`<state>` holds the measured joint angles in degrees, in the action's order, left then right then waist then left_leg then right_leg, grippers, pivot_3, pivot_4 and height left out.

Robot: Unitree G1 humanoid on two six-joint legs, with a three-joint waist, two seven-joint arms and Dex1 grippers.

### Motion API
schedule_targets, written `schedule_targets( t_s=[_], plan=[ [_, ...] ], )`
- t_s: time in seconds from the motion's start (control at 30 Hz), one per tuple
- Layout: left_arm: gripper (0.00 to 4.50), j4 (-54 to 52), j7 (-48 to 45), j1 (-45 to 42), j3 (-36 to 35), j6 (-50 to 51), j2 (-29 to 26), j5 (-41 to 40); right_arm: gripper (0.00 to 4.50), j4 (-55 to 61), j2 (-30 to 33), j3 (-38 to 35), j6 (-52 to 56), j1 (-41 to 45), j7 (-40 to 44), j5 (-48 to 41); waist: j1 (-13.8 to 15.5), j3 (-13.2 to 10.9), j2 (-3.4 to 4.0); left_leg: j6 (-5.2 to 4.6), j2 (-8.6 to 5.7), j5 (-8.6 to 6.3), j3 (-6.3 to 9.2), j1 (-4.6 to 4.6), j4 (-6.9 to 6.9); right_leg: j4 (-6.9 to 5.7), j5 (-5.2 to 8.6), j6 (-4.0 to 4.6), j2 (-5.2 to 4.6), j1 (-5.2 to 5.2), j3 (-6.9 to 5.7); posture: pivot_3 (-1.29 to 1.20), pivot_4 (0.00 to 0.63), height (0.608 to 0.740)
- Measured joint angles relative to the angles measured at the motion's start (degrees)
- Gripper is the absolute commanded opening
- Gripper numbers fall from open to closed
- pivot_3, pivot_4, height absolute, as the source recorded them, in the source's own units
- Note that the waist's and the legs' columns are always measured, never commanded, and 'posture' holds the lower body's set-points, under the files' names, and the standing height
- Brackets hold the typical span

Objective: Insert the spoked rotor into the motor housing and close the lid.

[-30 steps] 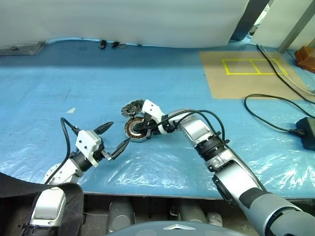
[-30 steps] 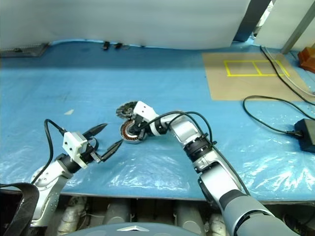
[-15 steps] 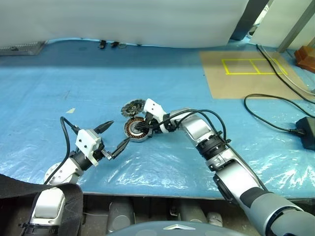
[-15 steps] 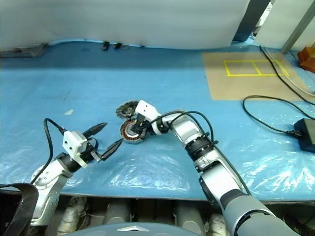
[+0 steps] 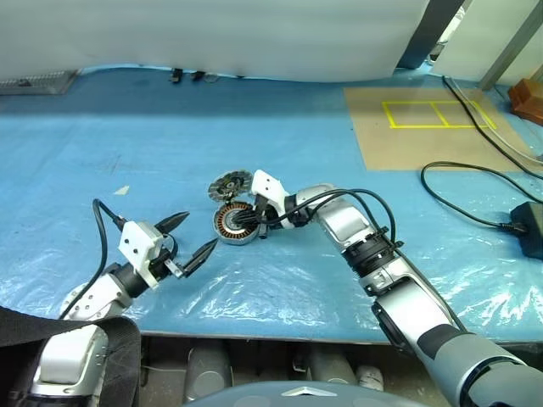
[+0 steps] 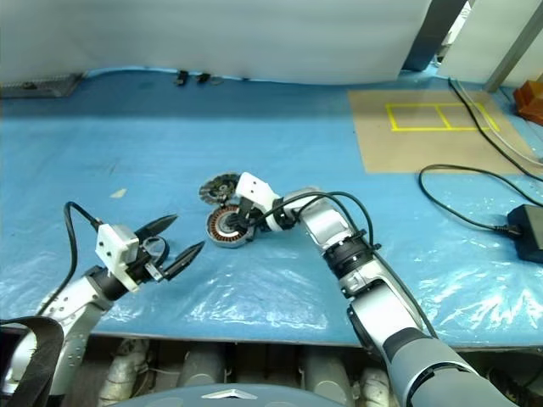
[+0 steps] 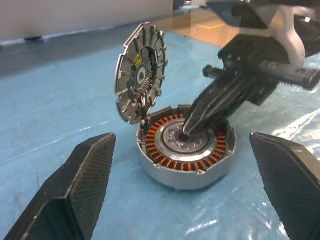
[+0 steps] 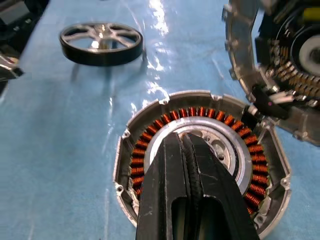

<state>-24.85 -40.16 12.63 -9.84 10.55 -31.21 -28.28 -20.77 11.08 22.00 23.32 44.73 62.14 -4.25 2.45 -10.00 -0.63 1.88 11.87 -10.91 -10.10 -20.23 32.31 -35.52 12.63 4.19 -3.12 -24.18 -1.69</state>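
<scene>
The motor housing (image 5: 231, 225), a short silver cylinder with copper windings round a pale centre, sits on the blue sheet. Its round lid (image 5: 227, 184) stands hinged open on the far side. My right gripper (image 5: 242, 225) is shut, and its joined tips rest in the housing's centre hole (image 8: 182, 137). My left gripper (image 5: 200, 231) hangs open just left of the housing, with nothing between its fingers (image 7: 75, 195). The spoked rotor (image 8: 101, 42), a dark ring with silver spokes, lies flat on the sheet left of the housing, toward the left arm.
A brown board with yellow tape (image 5: 424, 127) lies at the back right. A black cable (image 5: 458, 212) and a black adapter (image 5: 530, 231) lie at the right. The table's front edge (image 5: 271, 326) runs just below both arms.
</scene>
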Motion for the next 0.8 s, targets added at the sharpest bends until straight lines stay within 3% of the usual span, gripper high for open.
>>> schedule_targets(
  t_s=[0.2, 0.33, 0.47, 0.8],
  plan=[
    [4.5, -6.64, 3.65, -0.09, -8.68, 14.61, -6.93, -11.27, 0.05, 2.64, 2.5, -0.55, 0.72, -0.04, 3.24, -1.53, -0.04, -0.01, 0.0, 0.0, -0.01, 0.0, -0.03, 0.03, 0.06, -0.08, 0.0, 0.0, 0.02, 0.0, 0.01, 0.0, 0.15, 0.74],
    [3.32, -8.79, 4.89, -0.85, -12.1, 24.62, -14.33, -15.93, 0.0, 4.36, 4.32, -0.76, 1.11, -0.4, 5.01, -2.47, -0.01, -0.01, -0.01, 0.0, -0.02, 0.0, -0.02, 0.02, 0.08, -0.05, 0.0, -0.01, 0.03, 0.0, 0.01, 0.0, 0.15, 0.74],
    [1.84, -9.52, 6.02, -0.53, -13.29, 29.81, -18.75, -15.07, 0.0, 5.77, 4.81, -0.96, 1.75, -1.4, 5.19, -2.83, -0.11, -0.01, -0.01, 0.0, -0.02, 0.0, -0.02, 0.0, 0.03, 0.0, 0.01, -0.01, 0.06, -0.01, 0.01, 0.0, 0.15, 0.74],
    [1.84, 0.37, -3.65, -2.07, -13.29, 30.4, -28.37, -8.42, 0.0, 8.65, 1.16, -0.93, 5.56, -2.76, 3.9, -5.45, -0.03, -0.02, -0.06, 0.01, -0.01, 0.0, 0.0, -0.01, 0.03, 0.04, 0.01, -0.01, 0.06, -0.02, 0.01, 0.0, 0.15, 0.74]
  ],
)
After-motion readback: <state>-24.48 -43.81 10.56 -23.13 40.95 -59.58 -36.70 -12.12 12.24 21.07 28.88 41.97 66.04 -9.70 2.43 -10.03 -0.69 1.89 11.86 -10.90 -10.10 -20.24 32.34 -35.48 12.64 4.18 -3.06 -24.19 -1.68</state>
